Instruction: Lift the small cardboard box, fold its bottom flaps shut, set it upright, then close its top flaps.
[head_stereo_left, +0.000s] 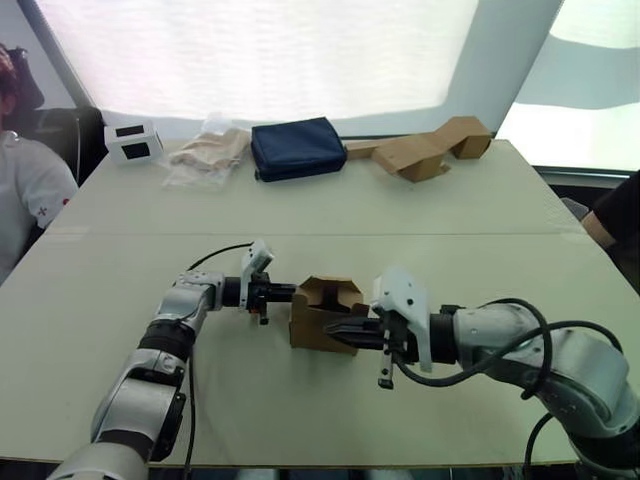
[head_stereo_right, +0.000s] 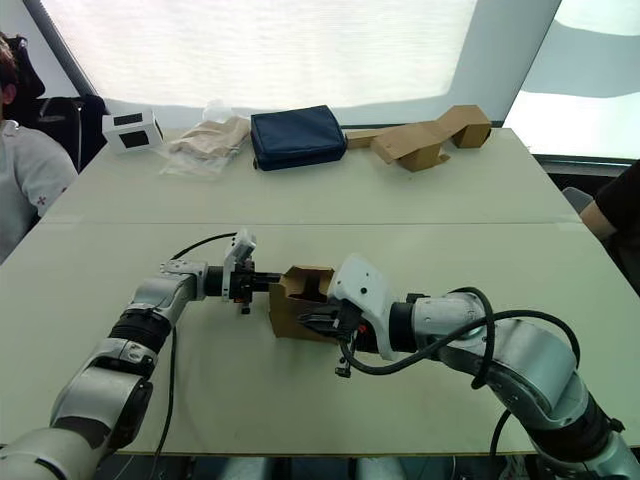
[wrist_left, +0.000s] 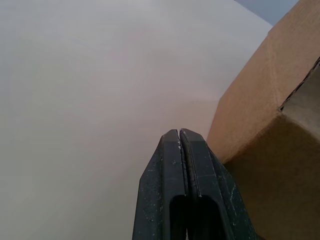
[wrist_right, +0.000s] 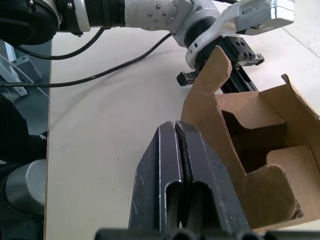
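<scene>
Right now, from the head views, you are bracketing the small cardboard box (head_stereo_left: 322, 314) between both arms near the counter's (head_stereo_left: 330, 210) near edge, its top flaps (head_stereo_left: 331, 290) standing open. Bare counter is lying all around it, with the far-edge clutter well apart. In the left wrist view, your left end effector (wrist_left: 180, 136) is sitting fully closed, empty, just beside a box wall. In the right wrist view, your right end effector (wrist_right: 176, 128) is likewise pinched together, empty, nosing beside a raised flap, likely bracing.
</scene>
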